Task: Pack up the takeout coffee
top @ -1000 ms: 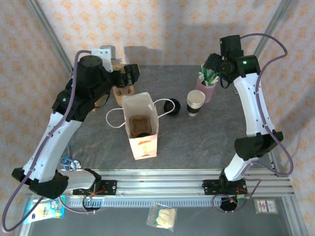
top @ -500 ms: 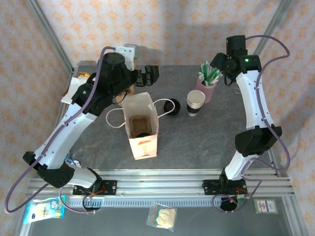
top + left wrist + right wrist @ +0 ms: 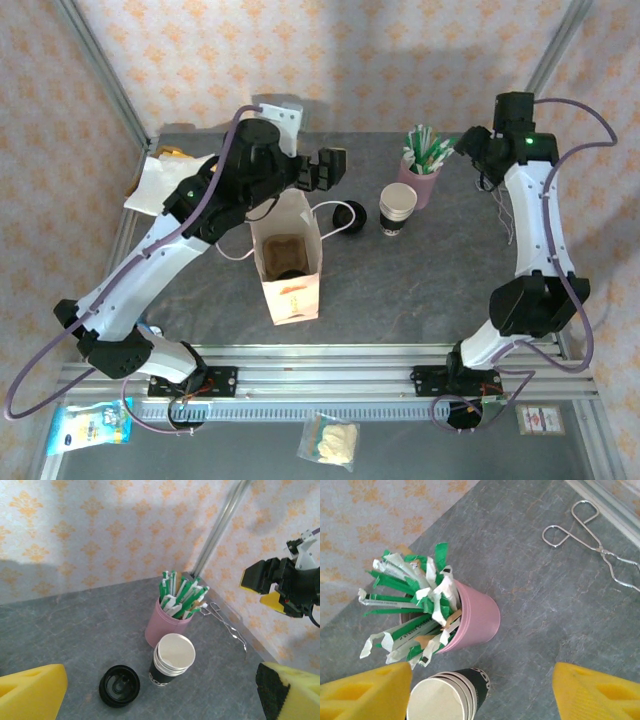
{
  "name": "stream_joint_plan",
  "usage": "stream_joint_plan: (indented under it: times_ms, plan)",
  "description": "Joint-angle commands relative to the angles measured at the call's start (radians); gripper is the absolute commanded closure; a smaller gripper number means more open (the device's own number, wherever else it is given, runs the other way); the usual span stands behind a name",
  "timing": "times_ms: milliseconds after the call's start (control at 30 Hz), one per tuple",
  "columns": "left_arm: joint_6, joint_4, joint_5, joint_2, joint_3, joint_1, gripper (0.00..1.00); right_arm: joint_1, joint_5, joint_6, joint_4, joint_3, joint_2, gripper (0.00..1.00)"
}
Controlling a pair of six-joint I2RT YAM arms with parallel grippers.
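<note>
The takeout coffee cup [image 3: 398, 208], white with a dark lower band, stands open-topped at the back right and looks like nested cups [image 3: 172, 660] [image 3: 445, 700]. Its round black lid [image 3: 348, 218] lies on the table to its left [image 3: 119, 685]. My left gripper [image 3: 332, 168] hovers open behind the lid; in the left wrist view its yellow fingers [image 3: 31, 694] frame lid and cup, left gripper [image 3: 160, 696] empty. My right gripper [image 3: 472, 150] is open above and right of the pink straw cup, and the right wrist view looks down on the cup rim, right gripper [image 3: 482, 694] empty.
A pink cup [image 3: 420, 178] of green-and-white straws [image 3: 420, 605] stands just behind the coffee cup. A white paper bag [image 3: 295, 295] stands open mid-table with a brown pulp tray [image 3: 284, 255] inside. Metal tongs [image 3: 590, 545] lie by the right wall. Papers [image 3: 160, 178] sit back left.
My left arm has swung right from the back left toward the lid and cup. My right arm has drawn back to the right, away from the straw cup, its jaws narrowing a little.
</note>
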Motion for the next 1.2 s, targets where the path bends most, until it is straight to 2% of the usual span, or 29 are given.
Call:
stream_joint_plan:
  times_ms: [0,133,300,367,500,767,1167]
  plan:
    - [0.033,0.04,-0.023,0.016,0.025,-0.016,0.02,-0.02,-0.038,-0.002,0.04,-0.023,-0.022,0.3]
    - [0.044,0.068,-0.022,0.012,-0.007,-0.019,0.01,-0.021,-0.093,0.0,0.059,-0.04,0.004,0.34]
    - [0.061,0.095,-0.026,0.001,-0.05,-0.019,0.01,-0.014,-0.203,0.011,0.088,-0.039,0.061,0.46]
    - [0.064,0.098,-0.025,-0.001,-0.057,-0.02,0.01,0.004,-0.204,0.014,0.09,-0.029,0.085,0.5]
    - [0.069,0.105,-0.025,0.0,-0.067,-0.018,0.01,0.042,-0.186,0.015,0.088,0.007,0.139,0.5]
    - [0.07,0.11,-0.022,0.001,-0.076,-0.019,0.01,0.049,-0.158,0.028,0.11,0.043,0.211,0.57]
    - [0.074,0.109,-0.004,0.025,-0.062,-0.018,0.01,0.055,-0.132,0.013,0.115,0.066,0.264,0.79]
